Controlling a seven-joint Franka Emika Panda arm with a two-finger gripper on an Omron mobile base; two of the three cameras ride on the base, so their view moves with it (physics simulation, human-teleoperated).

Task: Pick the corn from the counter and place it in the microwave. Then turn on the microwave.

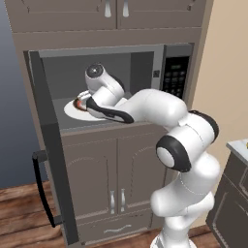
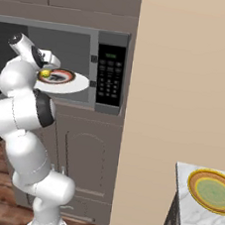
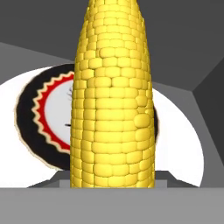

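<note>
You have the corn [image 3: 113,96] off the surface [image 2: 198,220] and inside the open microwave [image 1: 145,60], so the pick looks done and the carry all but done. In the hand view the cob stands lengthwise along the gripper [image 1: 83,100], close to the lens, rising past the top edge, with the dark-rimmed round dish [image 3: 41,118] and the white round plate [image 3: 183,140] lying beyond it. From the right base view a bit of yellow shows at the hand, just over that dish, which sits on the white plate in the cavity.

I judge the cob is not yet set down: it reads as held in the gripper, the fingers partly apart and closed on its sides, though the fingertips themselves are hidden behind it. Whether the corn already touches the dish you cannot tell from these views.

Left to do, as I judge it: release the corn onto the plate, draw the arm out of the cavity, swing shut the door [image 1: 51,160], which stands wide open at the left, and press start on the keypad panel [image 2: 109,74] at the right of the microwave.
</note>
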